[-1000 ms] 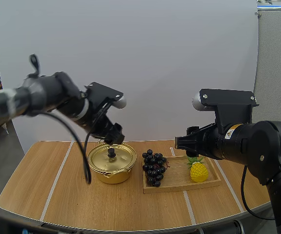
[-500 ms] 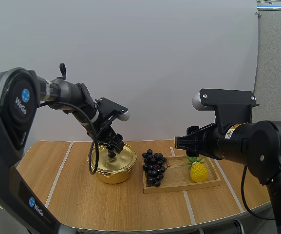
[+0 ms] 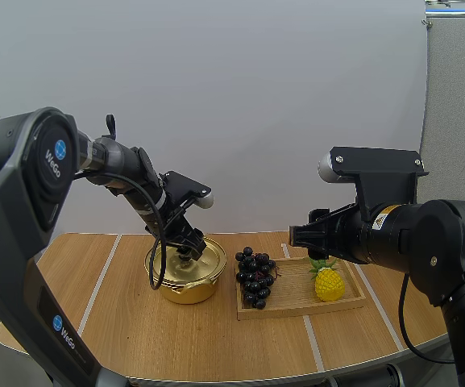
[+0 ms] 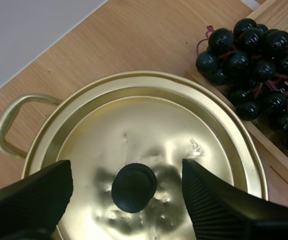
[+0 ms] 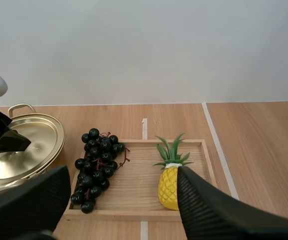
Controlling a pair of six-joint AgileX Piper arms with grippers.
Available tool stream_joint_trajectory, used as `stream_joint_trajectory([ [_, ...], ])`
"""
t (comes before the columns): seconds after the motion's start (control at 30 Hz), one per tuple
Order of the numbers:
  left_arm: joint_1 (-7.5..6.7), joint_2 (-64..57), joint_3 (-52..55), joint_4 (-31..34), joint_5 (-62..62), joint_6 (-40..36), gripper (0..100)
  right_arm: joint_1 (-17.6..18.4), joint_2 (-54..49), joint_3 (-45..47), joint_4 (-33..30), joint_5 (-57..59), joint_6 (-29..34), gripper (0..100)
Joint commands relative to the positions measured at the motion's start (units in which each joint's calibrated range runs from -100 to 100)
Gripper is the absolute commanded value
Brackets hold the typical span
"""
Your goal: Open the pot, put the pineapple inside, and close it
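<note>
The left jaws are held apart over the shiny gold metal pot (image 3: pixel 180 289), with 1 finger on each side of the lid's round black knob (image 4: pixel 134 187), which is not touched. The lid is seated on the pot. The small yellow pineapple with green leaves (image 5: pixel 169 186) is found in the shallow wooden tray (image 5: pixel 134 216) on the light wooden desk (image 3: pixel 119 322), beside a bunch of dark grapes (image 5: pixel 96 165). The right jaws are spread apart above the tray, with the pineapple below them, untouched.
</note>
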Motion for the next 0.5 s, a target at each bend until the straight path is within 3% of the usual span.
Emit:
stream_joint_trajectory([
  [0.0, -0.23, 0.3, -0.6, -0.2, -1.5, -0.6, 90, -0.2, 0.1, -0.3, 0.1, -0.5, -0.1, 100],
  [0.1, -0.23, 0.3, -0.6, -0.2, -1.5, -0.6, 55, -0.2, 0.1, -0.3, 0.1, -0.5, -0.1, 100],
  [0.17, -0.23, 0.3, -0.6, -0.1, -1.3, -0.6, 20, -0.2, 0.1, -0.3, 0.1, -0.5, -0.1, 100],
  [0.23, -0.23, 0.3, -0.6, 0.2, -0.9, -0.6, 0, -0.2, 0.1, -0.3, 0.1, -0.5, -0.1, 100],
  [0.47, -0.23, -1.1, -0.9, 0.2, -0.6, -0.6, 0, -0.2, 0.1, -0.3, 0.1, -0.5, -0.1, 100],
])
